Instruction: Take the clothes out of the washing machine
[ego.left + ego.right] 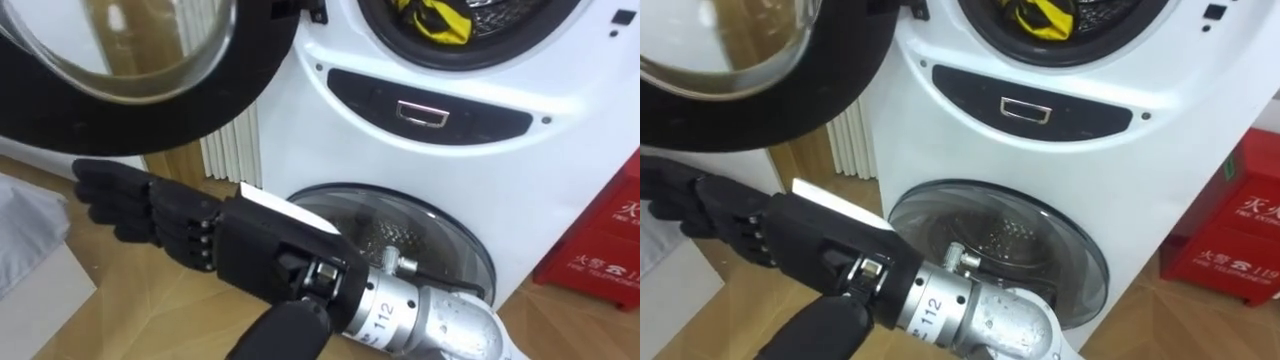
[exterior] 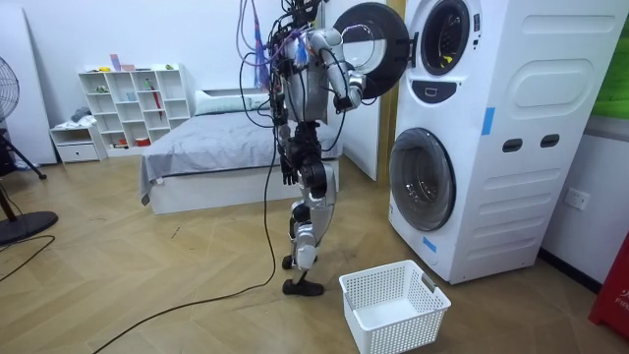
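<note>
A yellow cloth (image 1: 440,20) lies in the drum of the upper washing machine (image 2: 444,44), whose round door (image 1: 150,110) hangs open to the left. My right hand (image 1: 150,205) reaches leftward under that open door with straight fingers and nothing in it. It is well below and left of the drum opening, apart from the cloth. In the room view I stand facing the stacked machines, with that hand (image 2: 352,90) raised by the door (image 2: 371,39).
The lower machine's glass door (image 1: 420,240) is closed. A white laundry basket (image 2: 393,305) sits on the floor in front of the machines. A red box (image 1: 610,240) stands at the right, a white radiator (image 1: 232,150) at the left, and a bed (image 2: 216,147) behind me.
</note>
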Tool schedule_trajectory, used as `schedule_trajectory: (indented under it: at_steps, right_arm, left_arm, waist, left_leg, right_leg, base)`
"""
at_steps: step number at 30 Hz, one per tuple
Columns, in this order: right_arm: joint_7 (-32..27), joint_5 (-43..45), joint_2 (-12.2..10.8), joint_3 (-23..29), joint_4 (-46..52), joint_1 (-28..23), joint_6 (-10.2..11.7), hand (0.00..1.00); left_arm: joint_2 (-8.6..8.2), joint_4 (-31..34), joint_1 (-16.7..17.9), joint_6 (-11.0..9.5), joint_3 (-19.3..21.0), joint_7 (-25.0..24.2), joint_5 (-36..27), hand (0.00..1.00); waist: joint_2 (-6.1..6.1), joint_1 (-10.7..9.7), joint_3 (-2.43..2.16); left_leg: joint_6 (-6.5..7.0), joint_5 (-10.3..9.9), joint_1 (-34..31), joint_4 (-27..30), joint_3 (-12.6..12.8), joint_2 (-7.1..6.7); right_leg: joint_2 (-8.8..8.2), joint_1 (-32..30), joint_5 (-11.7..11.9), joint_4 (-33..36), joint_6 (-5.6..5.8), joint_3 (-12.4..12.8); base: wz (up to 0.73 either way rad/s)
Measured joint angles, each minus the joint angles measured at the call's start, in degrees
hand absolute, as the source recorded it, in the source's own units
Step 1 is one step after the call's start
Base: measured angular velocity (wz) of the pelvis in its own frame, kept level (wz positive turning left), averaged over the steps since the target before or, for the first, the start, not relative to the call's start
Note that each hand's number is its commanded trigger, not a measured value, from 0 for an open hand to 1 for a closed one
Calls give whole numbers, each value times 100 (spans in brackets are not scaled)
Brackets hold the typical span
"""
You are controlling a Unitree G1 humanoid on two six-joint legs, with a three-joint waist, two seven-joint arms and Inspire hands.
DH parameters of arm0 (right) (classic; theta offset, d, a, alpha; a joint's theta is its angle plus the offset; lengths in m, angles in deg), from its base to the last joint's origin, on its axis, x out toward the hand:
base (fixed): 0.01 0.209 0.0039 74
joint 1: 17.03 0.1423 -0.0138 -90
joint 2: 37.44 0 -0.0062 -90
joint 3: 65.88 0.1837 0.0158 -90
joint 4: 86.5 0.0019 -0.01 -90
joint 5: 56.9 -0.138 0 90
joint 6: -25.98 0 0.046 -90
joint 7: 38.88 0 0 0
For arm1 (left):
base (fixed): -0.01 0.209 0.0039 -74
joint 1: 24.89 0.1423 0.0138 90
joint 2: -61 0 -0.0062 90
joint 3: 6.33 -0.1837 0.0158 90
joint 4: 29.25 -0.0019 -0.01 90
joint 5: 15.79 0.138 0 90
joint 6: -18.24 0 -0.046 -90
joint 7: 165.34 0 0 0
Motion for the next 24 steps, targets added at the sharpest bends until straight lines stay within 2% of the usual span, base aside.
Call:
schedule_trajectory:
  at_steps: [1, 3, 6, 11, 15, 17, 20, 22, 24]
  right_arm:
    - [0, 26, 26, 0, 0, -2, -1, 0]
    - [-1, 276, 118, 2, 7, -10, -7, 0]
    - [0, 812, 321, 153, 75, -180, -13, 0]
    - [-178, 1705, 644, 813, 302, -717, -40, 0]
    - [-473, 2400, 694, 1372, 303, -853, -41, 0]
    - [-620, 2543, 694, 1536, 315, -878, -40, 0]
    - [-707, 2675, 699, 1939, 362, -870, -41, 0]
    - [-825, 2748, 749, 2189, 374, -868, -57, 0]
    - [-915, 2823, 811, 2475, 377, -847, -169, 0]
  left_arm:
    - [0, -2, 3, 4, 0, 0, 1, 0]
    - [-17, -12, 13, 29, 18, 9, 0, 0]
    - [-81, -97, 20, 82, 252, 18, -11, 0]
    - [-122, -128, 154, 108, 569, 22, -16, 0]
    - [-122, -122, 184, 81, 691, 115, -24, 0]
    - [-120, -105, 164, 29, 747, 133, -17, 0]
    - [-137, -103, 135, -25, 1006, 137, 51, 0]
    - [-149, -118, 160, 9, 1105, 141, 131, 0]
    - [-160, -119, 246, 105, 1215, 158, 135, 0]
  waist:
    - [3, -15, 2]
    - [23, -39, 5]
    - [62, -100, -1]
    - [105, -366, -22]
    - [160, -706, 1]
    - [178, -792, -15]
    - [166, -837, -27]
    - [152, -855, -41]
    - [163, -862, -44]
  left_leg:
    - [6, -7, -1, 0, 0, -5]
    - [48, -32, 5, 34, 41, -7]
    - [106, -72, 64, 56, 63, -21]
    - [192, -122, 127, 18, 93, -111]
    - [217, -123, 186, 10, 140, -195]
    - [217, -124, 206, 7, 154, -210]
    - [218, -124, 215, 3, 181, -211]
    - [218, -124, 242, -1, 183, -212]
    - [218, -124, 322, -12, 184, -208]
  right_leg:
    - [-7, 1, -18, 9, 32, 13]
    - [-43, -21, -87, 95, 217, 83]
    - [-55, 31, -49, 86, 311, 199]
    - [-115, 55, 1, 93, 252, 368]
    - [-162, 97, 51, 81, 193, 456]
    - [-181, 110, 52, 84, 196, 461]
    - [-186, 110, 55, 79, 200, 455]
    - [-185, 137, 55, 78, 201, 458]
    - [-182, 210, 55, 75, 201, 460]
  base:
    - [6]
    - [-2]
    - [-3]
    - [-5]
    - [-9]
    - [-5]
    - [-1]
    - [2]
    - [0]
